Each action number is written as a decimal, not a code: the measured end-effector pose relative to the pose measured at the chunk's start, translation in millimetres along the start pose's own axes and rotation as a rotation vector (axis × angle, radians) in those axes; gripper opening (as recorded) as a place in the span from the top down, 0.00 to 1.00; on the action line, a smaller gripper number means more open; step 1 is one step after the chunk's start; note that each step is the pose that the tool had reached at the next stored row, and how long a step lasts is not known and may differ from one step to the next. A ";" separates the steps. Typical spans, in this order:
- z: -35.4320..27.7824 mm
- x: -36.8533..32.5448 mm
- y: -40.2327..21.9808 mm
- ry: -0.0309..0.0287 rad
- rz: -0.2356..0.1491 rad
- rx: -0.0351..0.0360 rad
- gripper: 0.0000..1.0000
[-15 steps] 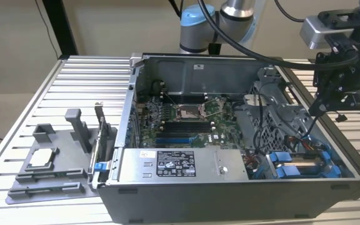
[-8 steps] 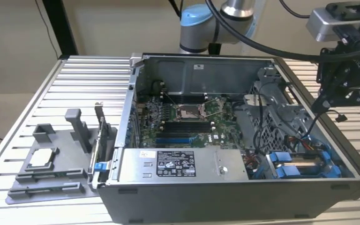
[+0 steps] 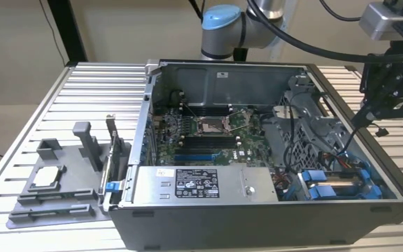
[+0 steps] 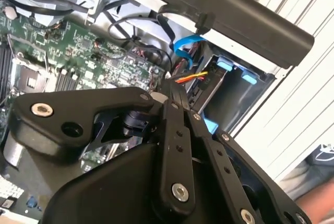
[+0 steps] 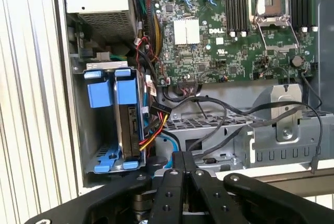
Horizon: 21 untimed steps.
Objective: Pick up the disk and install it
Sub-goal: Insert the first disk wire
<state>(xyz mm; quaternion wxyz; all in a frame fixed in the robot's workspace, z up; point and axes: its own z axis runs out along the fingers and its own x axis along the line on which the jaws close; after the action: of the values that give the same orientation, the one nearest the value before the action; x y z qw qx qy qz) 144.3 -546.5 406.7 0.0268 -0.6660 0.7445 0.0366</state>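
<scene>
A slatted metal worktop (image 3: 82,84) against a plain pale wall carries an open computer case (image 3: 257,226), with a grey fixture tray (image 3: 54,184) at the lower left of the exterior view. The disk (image 3: 341,181) sits in the drive bay (image 3: 380,191) at the lower right of the case, blue carrier tabs showing at its end. In the first wrist view the disk (image 5: 127,125) stands on edge in the bay (image 5: 86,130), with cables just beside it.

The gripper (image 3: 364,119) hangs above the case's right wall, apart from the disk. Its fingers are drawn together with nothing between them, as the first wrist view (image 5: 182,157) shows.

By the look of it the installing step is at or near its end. Any further push would call for a straight line along the bay's rails, clear of those cables.
</scene>
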 end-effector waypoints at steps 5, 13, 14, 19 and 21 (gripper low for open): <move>-1.1 -0.9 -7.3 0.0060 0.003 -0.0377 0.00; -4.0 -3.0 -24.5 0.0183 0.011 -0.1203 0.00; -4.0 -3.6 -28.9 0.0183 0.011 -0.1210 0.00; -4.3 -5.7 -47.9 0.0222 0.014 -0.1571 0.00; -4.3 -6.3 -53.7 0.0251 0.017 -0.1837 0.00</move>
<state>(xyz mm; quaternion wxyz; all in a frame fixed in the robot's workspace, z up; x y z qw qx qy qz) 198.5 -546.5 410.5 -0.0441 -0.6599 0.7438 0.0966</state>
